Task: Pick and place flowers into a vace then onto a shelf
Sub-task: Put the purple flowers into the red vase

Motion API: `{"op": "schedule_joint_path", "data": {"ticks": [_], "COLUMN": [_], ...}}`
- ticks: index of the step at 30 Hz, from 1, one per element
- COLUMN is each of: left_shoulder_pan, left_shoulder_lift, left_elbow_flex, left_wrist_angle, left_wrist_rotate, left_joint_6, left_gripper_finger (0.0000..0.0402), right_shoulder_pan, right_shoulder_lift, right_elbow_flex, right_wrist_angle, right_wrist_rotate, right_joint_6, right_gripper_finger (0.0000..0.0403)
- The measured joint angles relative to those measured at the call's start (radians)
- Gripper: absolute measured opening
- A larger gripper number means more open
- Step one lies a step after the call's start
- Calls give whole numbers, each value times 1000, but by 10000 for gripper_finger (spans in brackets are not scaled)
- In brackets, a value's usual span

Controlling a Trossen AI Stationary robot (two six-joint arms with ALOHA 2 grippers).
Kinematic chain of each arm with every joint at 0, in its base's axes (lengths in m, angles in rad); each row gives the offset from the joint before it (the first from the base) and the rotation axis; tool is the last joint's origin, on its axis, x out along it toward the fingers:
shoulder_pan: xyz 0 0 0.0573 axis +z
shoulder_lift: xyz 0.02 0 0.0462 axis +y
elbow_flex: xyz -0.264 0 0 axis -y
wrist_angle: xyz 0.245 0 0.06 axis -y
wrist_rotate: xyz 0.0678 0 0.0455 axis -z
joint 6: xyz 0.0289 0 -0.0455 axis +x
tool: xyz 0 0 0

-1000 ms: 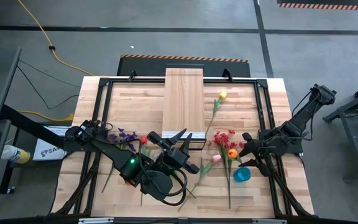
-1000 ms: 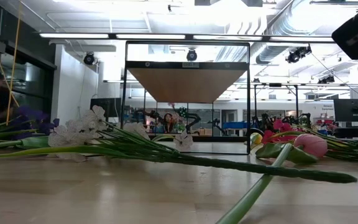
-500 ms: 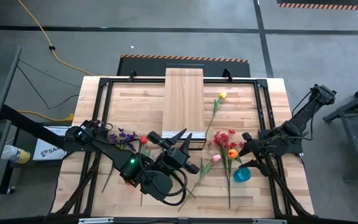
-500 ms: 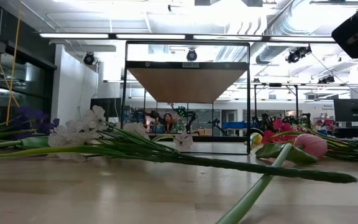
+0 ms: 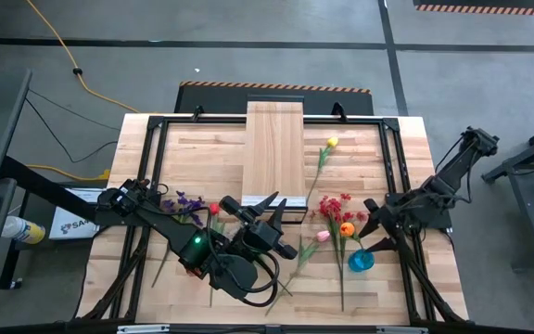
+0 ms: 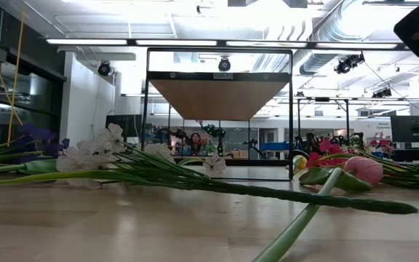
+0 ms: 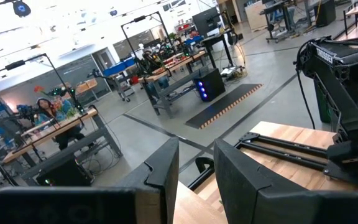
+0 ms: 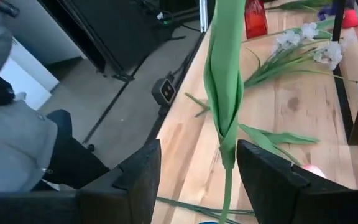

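Two dark arms lean in over the slatted wooden surface [image 5: 202, 158], and the right one is doing the work. The right gripper [image 8: 197, 155] hangs low near the right edge, close above a small blue vase [image 5: 361, 261]. Its fingers [image 8: 138, 177] are spread wide, and a green stem [image 8: 224, 93] wrapped in a long leaf rises upright in the gap, with clear space on only one side. From above, an orange tulip [image 5: 346, 228] shows just beside that gripper, its stem slanting down toward the vase.

Most of the flowers lie flat on the surface:
- a yellow tulip [image 5: 332, 142] just right of the shelf
- a red spray [image 5: 334, 204] close above the orange bloom
- a pink tulip [image 5: 323, 237] to the left of the vase
- a purple spray [image 5: 188, 201] and a red tulip [image 5: 214, 210] over by the left arm
- a white spray [image 6: 108, 142], seen at surface height, with long green stems trailing across

The shelf [image 5: 274, 153], a long pale plank platform, runs down the middle from the far edge and carries nothing.

The left gripper [image 7: 196, 155] waits at the shelf's near end. Its fingers [image 7: 163, 177] stand a little apart with nothing between them.

Beyond the surface's edge, the right wrist view shows a person's grey sleeve [image 8: 11, 143].
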Motion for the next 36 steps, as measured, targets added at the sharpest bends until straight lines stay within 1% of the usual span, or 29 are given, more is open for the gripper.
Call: {"op": "schedule_joint_path", "data": {"ticks": [7,13,21,26,36], "left_shoulder_pan": [0,0,-2,-23,-75], "left_shoulder_lift": [0,0,0,-5,-9], "left_elbow_flex": [0,0,0,18,181], "left_wrist_angle": [0,4,5,4,-2], "left_wrist_rotate": [0,0,0,0,-1], "left_joint_6": [0,0,1,78,283], "left_gripper_finger": [134,134,134,134,134], "right_shoulder_pan": [0,0,0,0,0], "right_shoulder_lift": [-51,-92,-120,-120,-121], "right_elbow_flex": [0,0,1,1,1], "right_wrist_angle": [62,150,256,316,329], "right_wrist_rotate": [0,0,0,-4,-36], "right_joint_6": [-29,-74,-134,-159,-168], "right_gripper_finger": [195,199,197,195,200]}}
